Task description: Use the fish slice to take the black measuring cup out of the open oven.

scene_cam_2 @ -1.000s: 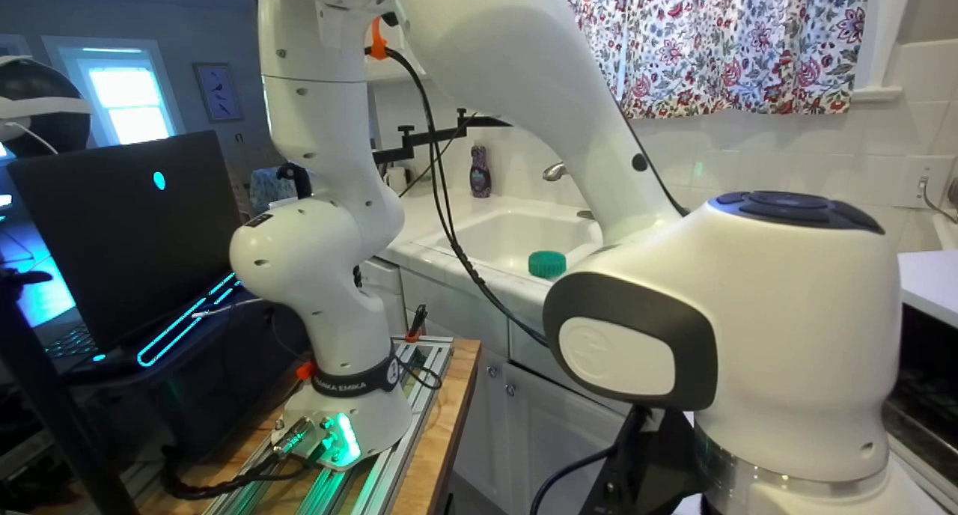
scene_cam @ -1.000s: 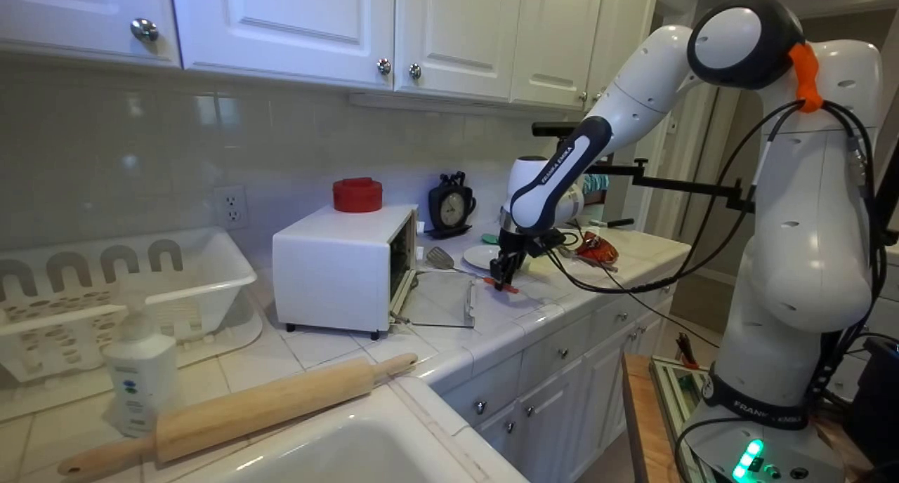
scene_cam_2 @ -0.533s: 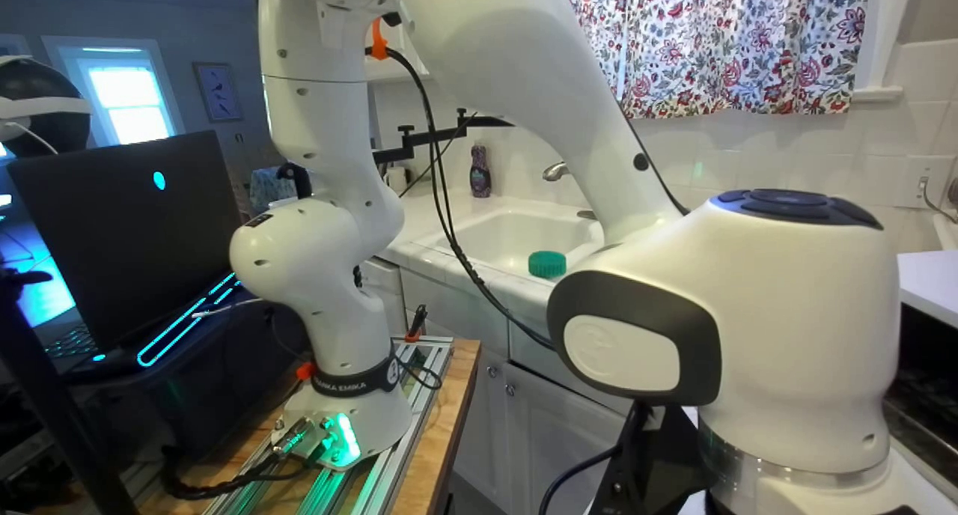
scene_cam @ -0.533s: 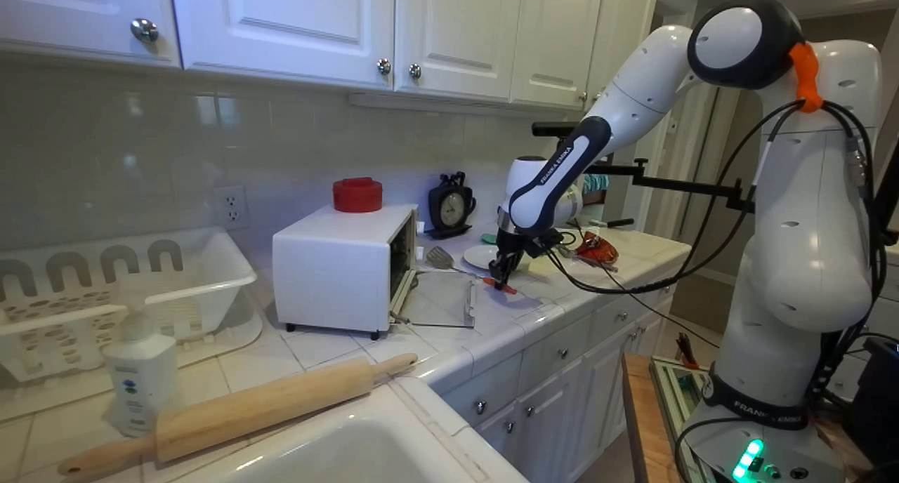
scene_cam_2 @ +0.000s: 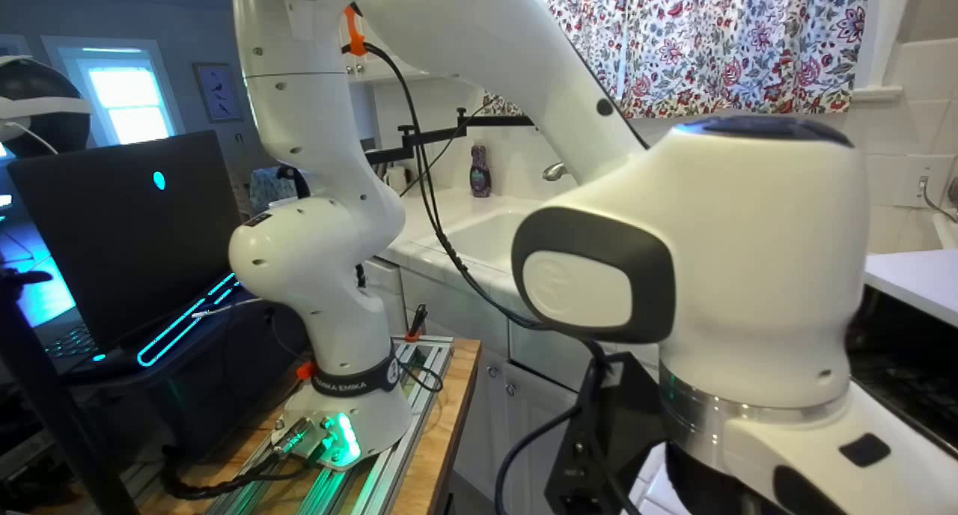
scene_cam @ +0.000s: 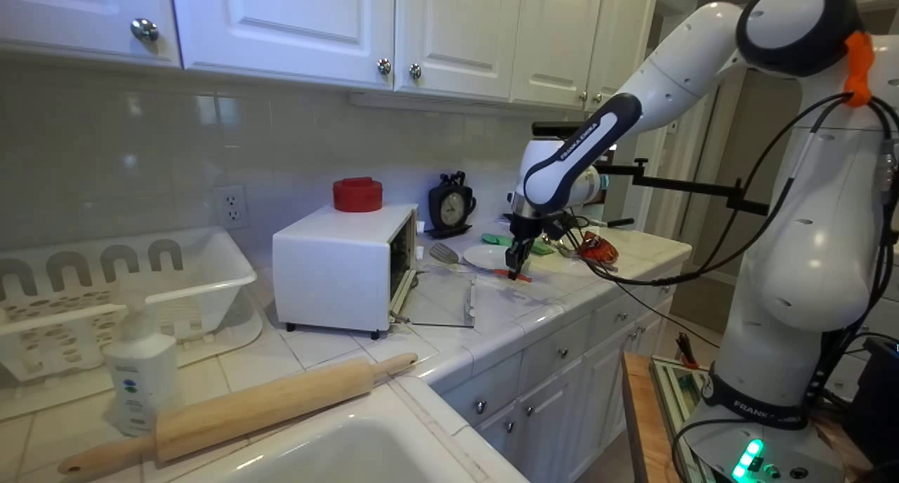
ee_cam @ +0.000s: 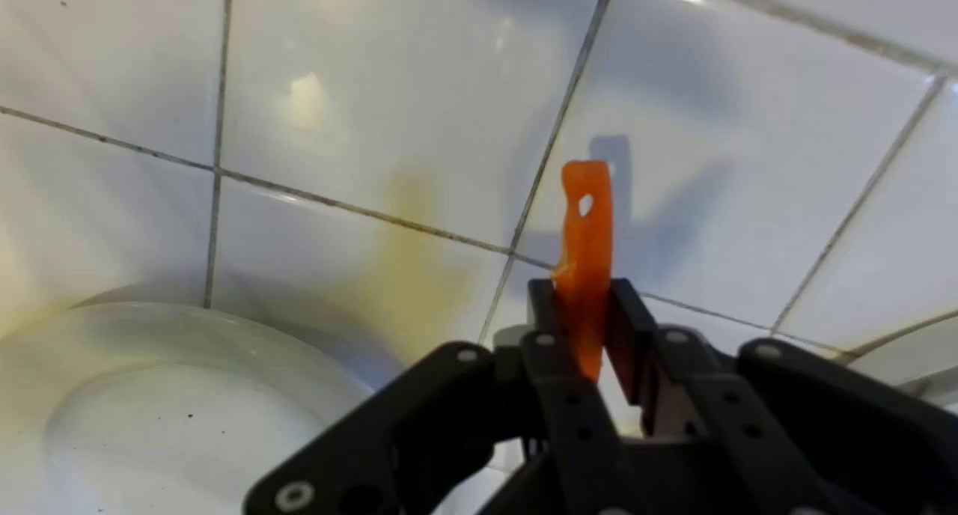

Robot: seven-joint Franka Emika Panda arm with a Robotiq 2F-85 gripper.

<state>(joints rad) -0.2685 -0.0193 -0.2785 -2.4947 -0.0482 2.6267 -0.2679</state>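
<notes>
The fish slice has an orange handle (scene_cam: 523, 278) and a slotted metal head (scene_cam: 444, 253). My gripper (scene_cam: 516, 271) is shut on the handle; in the wrist view the fingertips (ee_cam: 580, 305) pinch the orange handle (ee_cam: 587, 227) from both sides, with its holed end sticking out. The handle's shadow is offset on the tiles, so it is a little above the counter. The head points toward the white oven (scene_cam: 330, 279), left of my gripper. The oven door (scene_cam: 439, 302) is open. The oven's dark inside also shows in an exterior view (scene_cam_2: 902, 365). The black measuring cup is not visible.
A white plate (scene_cam: 481, 258) lies beside the gripper, also in the wrist view (ee_cam: 187, 395). A black clock (scene_cam: 449, 206) stands behind. A red container (scene_cam: 357, 195) sits on the oven. A red item (scene_cam: 597, 250) and green item (scene_cam: 495, 239) lie at right.
My gripper has risen slightly and moved right in an exterior view, carrying the orange handle. The slice's head has shifted a little right and up with it. The grip has closed on the handle.
</notes>
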